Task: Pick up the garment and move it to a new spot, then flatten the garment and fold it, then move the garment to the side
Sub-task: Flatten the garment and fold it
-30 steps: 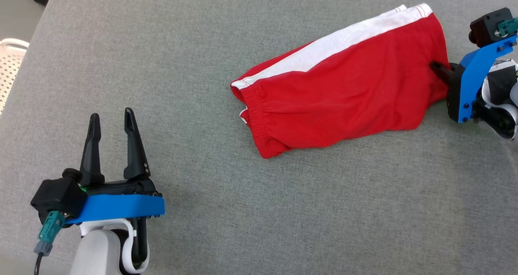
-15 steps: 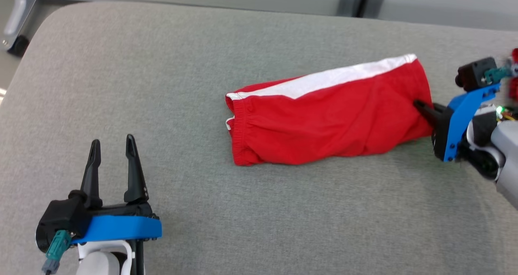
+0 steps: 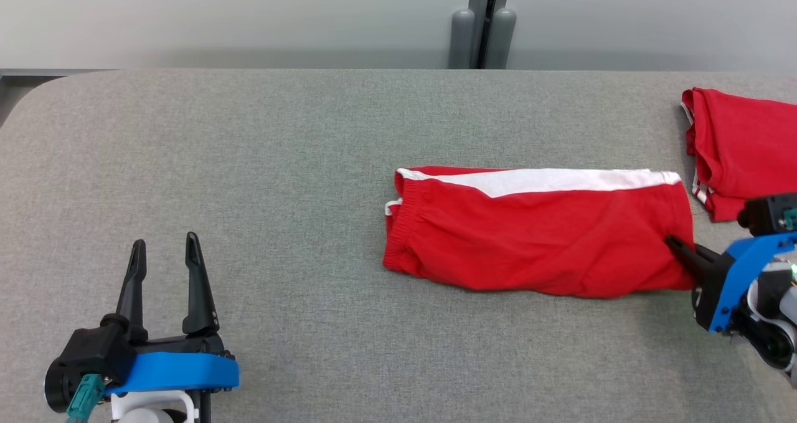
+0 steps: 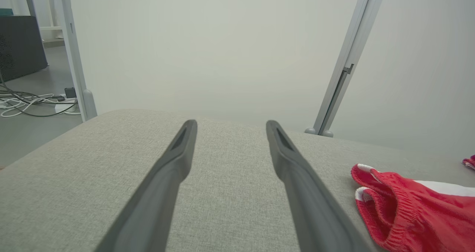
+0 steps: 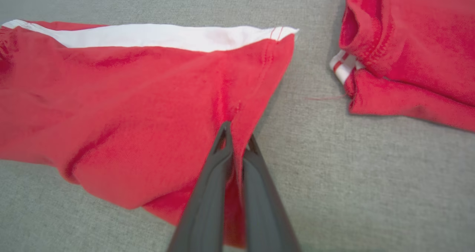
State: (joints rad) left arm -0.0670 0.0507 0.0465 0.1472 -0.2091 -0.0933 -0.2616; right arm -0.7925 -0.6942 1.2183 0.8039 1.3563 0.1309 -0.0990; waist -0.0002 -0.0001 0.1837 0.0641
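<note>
- The folded red garment [image 3: 535, 236] lies flat on the grey table [image 3: 249, 161], right of centre.
- My right gripper [image 3: 672, 243] is pinched tight on its right hem, I judge to drag it aside.
- My left gripper [image 3: 163, 248] rests spread and empty, well apart.
- A second garment [image 3: 741, 142] lies near that hem.

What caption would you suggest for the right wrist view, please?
Right tool shut on the leg-end of red white-striped shorts on a grey fabric surface, second red garment lying apart beside them.

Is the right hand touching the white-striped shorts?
Touching. The right wrist view shows the right hand shut on a fold of the white-striped shorts.
</note>
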